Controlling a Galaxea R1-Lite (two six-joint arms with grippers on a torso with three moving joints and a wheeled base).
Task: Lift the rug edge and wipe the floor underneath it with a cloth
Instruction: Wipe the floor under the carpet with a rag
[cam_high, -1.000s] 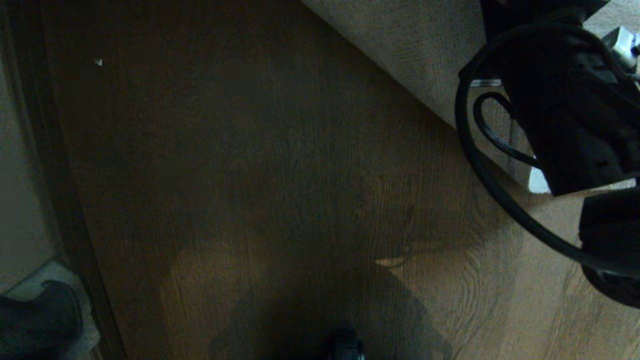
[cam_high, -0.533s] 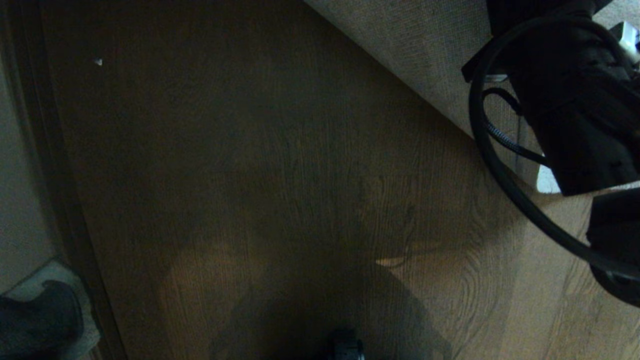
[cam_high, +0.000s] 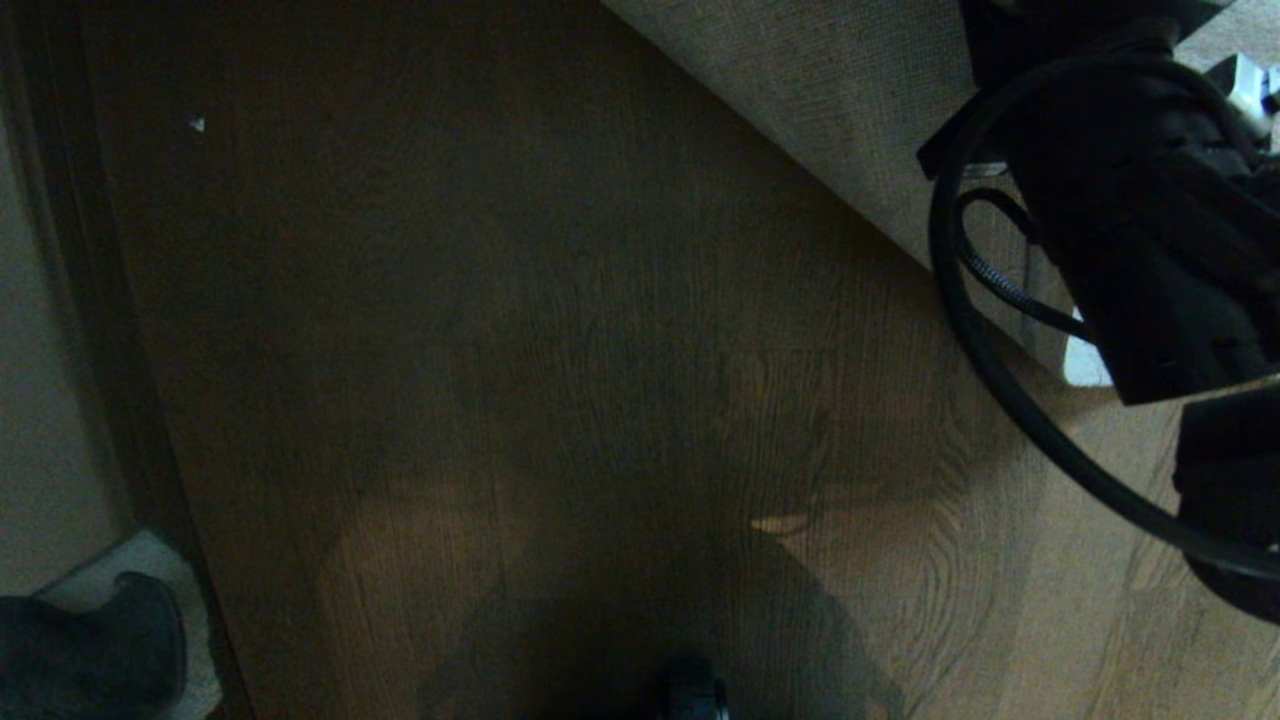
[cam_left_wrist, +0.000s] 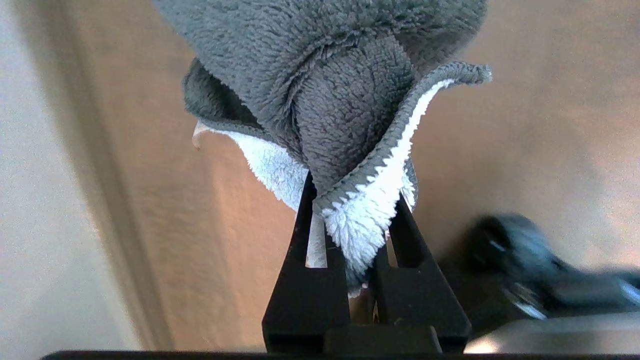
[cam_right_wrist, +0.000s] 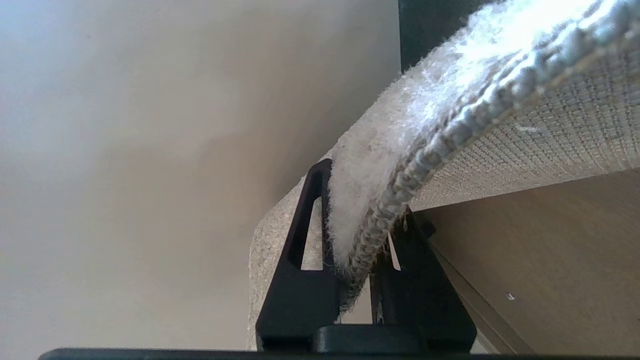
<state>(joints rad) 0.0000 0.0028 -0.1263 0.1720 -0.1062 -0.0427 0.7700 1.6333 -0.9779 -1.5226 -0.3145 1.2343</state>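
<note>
Over bare floor, right gripper pinches the raised rug edge, left gripper clamps the cloth; wiping step likely next: bring cloth down onto exposed boards.

Fluffy fleece cloth; fuzzy-pile rug, coarse woven backing; smooth wood-grain floor

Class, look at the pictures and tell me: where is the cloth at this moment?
The cloth is clamped in the left gripper, seen in the left wrist view bunched above the fingers, off the brown floor; its grey edge shows at the head view's lower left.
</note>
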